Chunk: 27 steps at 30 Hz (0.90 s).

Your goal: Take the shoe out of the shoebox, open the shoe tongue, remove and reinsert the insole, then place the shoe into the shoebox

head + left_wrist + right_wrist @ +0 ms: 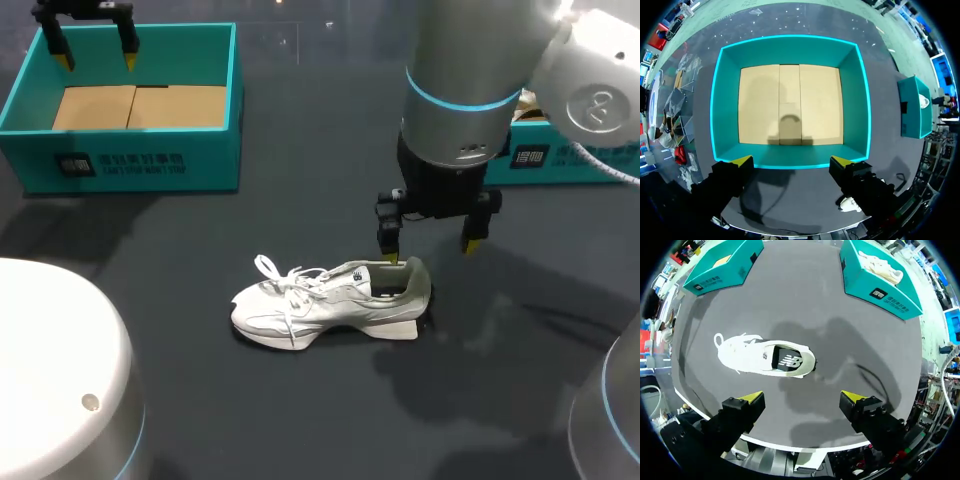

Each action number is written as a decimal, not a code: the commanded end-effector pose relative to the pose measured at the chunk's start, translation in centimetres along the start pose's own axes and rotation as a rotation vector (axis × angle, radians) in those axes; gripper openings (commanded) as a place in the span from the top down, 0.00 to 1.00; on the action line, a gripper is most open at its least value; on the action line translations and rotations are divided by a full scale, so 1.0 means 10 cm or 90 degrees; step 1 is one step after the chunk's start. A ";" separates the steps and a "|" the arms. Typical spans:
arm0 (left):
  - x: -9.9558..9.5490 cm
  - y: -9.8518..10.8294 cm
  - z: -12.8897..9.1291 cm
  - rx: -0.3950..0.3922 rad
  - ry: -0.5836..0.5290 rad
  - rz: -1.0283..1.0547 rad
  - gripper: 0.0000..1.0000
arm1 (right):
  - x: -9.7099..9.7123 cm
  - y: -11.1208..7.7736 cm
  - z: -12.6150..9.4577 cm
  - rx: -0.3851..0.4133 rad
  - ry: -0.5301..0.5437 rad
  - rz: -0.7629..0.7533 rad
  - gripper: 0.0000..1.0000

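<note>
While the right gripper hangs over the heel end of the shoe, its yellow-tipped fingers stand wide apart with nothing between them. From the right wrist the shoe lies ahead of the fingers and clear of both.

It is a white low sneaker standing on its sole on the table, toe toward the left arm's side. It has a thick stepped white sole, smooth pale grey side panels and a soft padded collar. The white laces are loose and loop out past the forefoot. The mouth is open, and a dark lining with a light mark shows inside.

Matte dark tabletop runs bare on every side of the shoe, and the table's near edge curves past close under the right gripper's fingers.

Over at the far left, the left gripper is likewise spread and holds nothing, poised above the shoebox. This is a lidless teal carton with straight walls and a plain brown cardboard floor, well apart from the shoe.

A second teal box sits at the far right behind the right arm, with another pale shoe inside.
</note>
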State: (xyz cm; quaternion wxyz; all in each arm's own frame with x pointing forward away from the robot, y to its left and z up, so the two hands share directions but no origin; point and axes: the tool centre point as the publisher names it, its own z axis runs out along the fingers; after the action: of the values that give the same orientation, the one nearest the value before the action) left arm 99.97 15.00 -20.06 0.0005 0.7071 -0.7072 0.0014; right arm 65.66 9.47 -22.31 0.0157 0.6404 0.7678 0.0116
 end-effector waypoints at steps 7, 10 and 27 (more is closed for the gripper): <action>0.00 0.00 0.00 0.000 0.000 0.000 0.00 | -0.14 -0.06 0.01 -0.093 0.338 -0.202 0.00; 0.00 0.00 0.00 0.000 0.000 0.000 0.00 | -0.19 -0.06 -0.03 -0.108 0.366 -0.249 0.00; 0.00 0.00 0.00 0.000 0.000 0.000 0.00 | -0.20 0.03 -0.04 -0.150 0.519 -0.468 0.00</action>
State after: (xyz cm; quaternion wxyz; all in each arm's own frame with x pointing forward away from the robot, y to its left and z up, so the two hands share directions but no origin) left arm 99.97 15.00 -20.06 0.0005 0.7071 -0.7071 0.0015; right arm 66.32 8.27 -21.13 -0.0707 0.3304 0.9156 0.2179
